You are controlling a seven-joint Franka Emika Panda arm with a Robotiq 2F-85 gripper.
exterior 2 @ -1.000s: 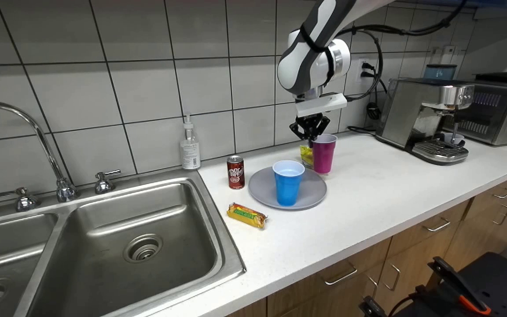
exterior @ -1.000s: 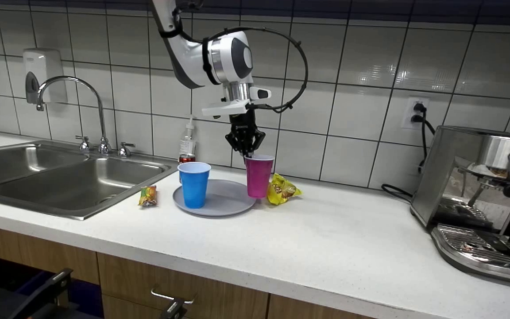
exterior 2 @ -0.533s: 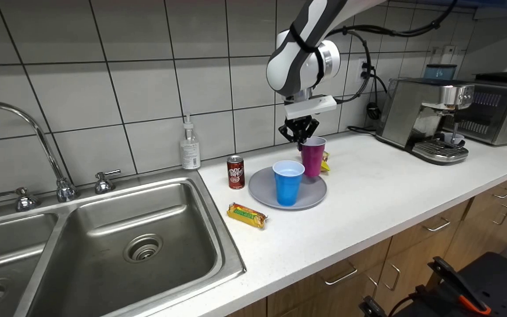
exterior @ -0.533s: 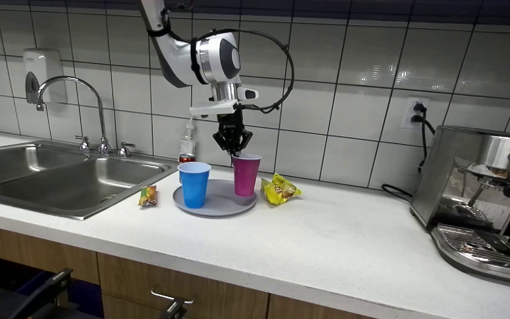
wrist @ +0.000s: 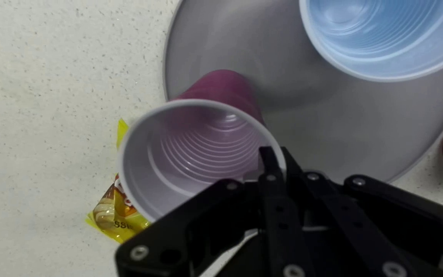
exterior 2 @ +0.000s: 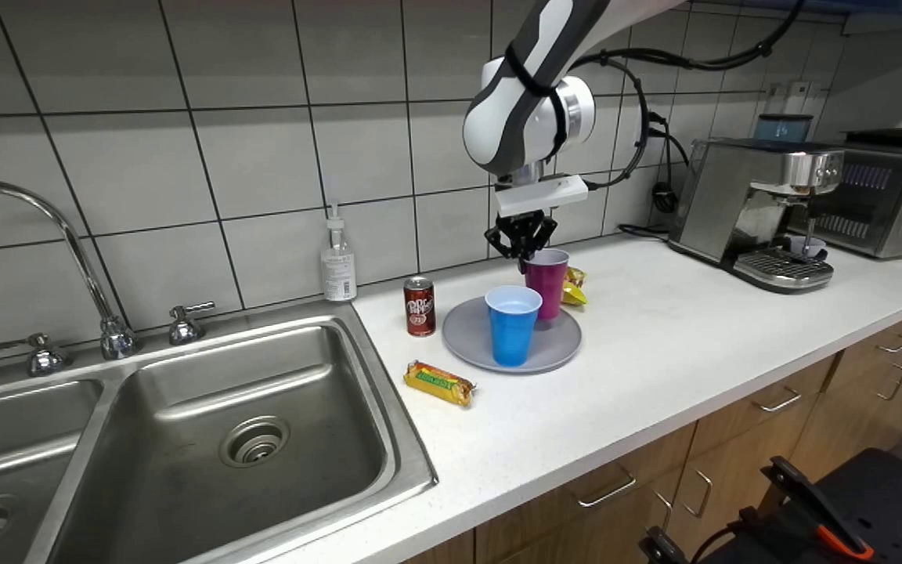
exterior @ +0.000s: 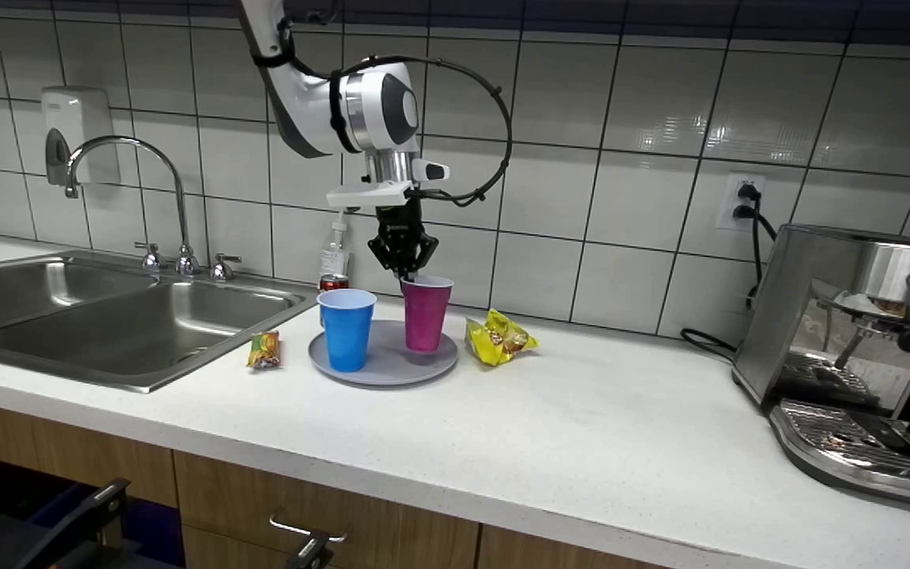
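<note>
My gripper [exterior: 406,278] is shut on the rim of a pink cup [exterior: 426,316]. In the wrist view one finger is inside the cup [wrist: 206,154] and one outside, with the white rim between them. The cup hangs nearly upright over the grey plate [exterior: 382,359], on the side near the yellow packet [exterior: 500,338]; a slim gap seems to show below its base. A blue cup [exterior: 347,332] stands on the plate beside it, apart from the pink cup in the wrist view [wrist: 383,38]. In an exterior view the blue cup [exterior 2: 512,325] partly overlaps the pink one [exterior 2: 547,286].
A soda can [exterior 2: 420,307] and a wrapped snack bar [exterior 2: 439,384] lie between plate and sink [exterior 2: 263,392]. A pump bottle [exterior 2: 338,262] stands by the tiled wall. A coffee machine [exterior: 858,356] stands farther along the counter [exterior: 581,419].
My gripper has carried the pink cup sideways, leftward in both exterior views, from beside the yellow packet to over the plate. The blue cup and plate have not moved.
</note>
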